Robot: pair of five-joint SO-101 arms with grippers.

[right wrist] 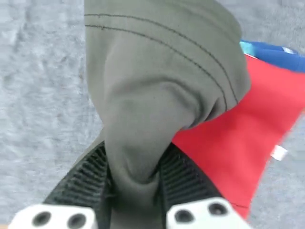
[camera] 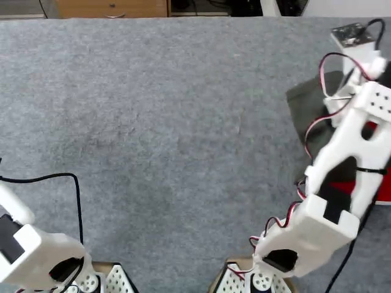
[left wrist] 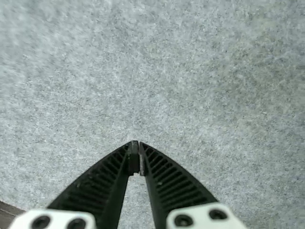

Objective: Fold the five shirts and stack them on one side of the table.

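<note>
A grey-green shirt (right wrist: 157,86) hangs bunched between the black fingers of my right gripper (right wrist: 136,167), which is shut on it. Beneath it lies a red shirt (right wrist: 243,138), with a blue one (right wrist: 267,50) peeking out past it. From above, the right arm (camera: 342,177) stretches over the table's right side, covering most of the grey-green shirt (camera: 305,101) and the red shirt (camera: 342,186). My left gripper (left wrist: 134,157) is shut with nothing in it, its tips touching above bare grey carpet. The left arm (camera: 36,250) sits at the near left corner.
The grey carpet-like table cover (camera: 159,122) spreads across the whole middle and left. A black cable (camera: 67,183) loops near the left arm. Wooden furniture (camera: 110,7) stands beyond the far edge.
</note>
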